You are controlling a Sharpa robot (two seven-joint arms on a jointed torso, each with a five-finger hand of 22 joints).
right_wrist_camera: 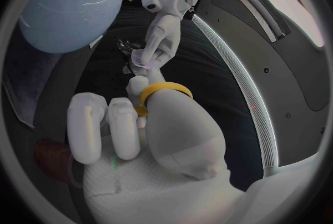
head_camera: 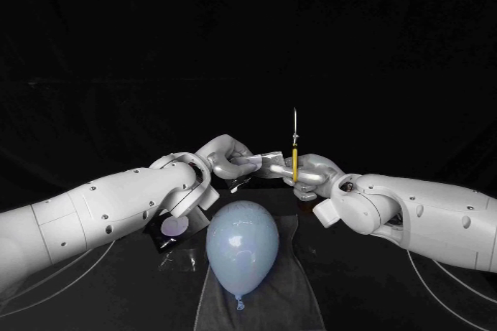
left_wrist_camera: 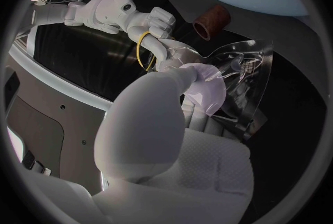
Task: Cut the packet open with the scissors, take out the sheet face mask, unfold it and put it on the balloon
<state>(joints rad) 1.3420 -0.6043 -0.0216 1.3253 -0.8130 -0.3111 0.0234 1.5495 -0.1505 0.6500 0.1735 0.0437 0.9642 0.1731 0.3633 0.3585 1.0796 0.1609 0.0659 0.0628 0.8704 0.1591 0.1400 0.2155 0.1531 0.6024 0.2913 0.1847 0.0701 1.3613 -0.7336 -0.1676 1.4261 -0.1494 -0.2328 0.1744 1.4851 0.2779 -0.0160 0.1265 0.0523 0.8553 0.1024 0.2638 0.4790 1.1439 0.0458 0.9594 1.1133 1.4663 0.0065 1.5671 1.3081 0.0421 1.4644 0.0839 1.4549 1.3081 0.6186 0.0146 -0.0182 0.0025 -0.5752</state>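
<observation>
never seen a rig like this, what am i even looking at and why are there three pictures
This is a robot with two white arms that end in a silver left hand and right hand, each with fingers. The square picture looks down from a camera on its head. The two round ones come from cameras at its left and right wrists, looking past each hand. On the black table lies a pale blue balloon. The left hand holds a clear packet. The right hand holds yellow-handled scissors close beside the packet.

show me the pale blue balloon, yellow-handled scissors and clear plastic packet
pale blue balloon (head_camera: 241,241), head view, its middle
yellow-handled scissors (head_camera: 294,164), head view, yellow handle
clear plastic packet (left_wrist_camera: 246,68), left wrist view, flat face
</observation>
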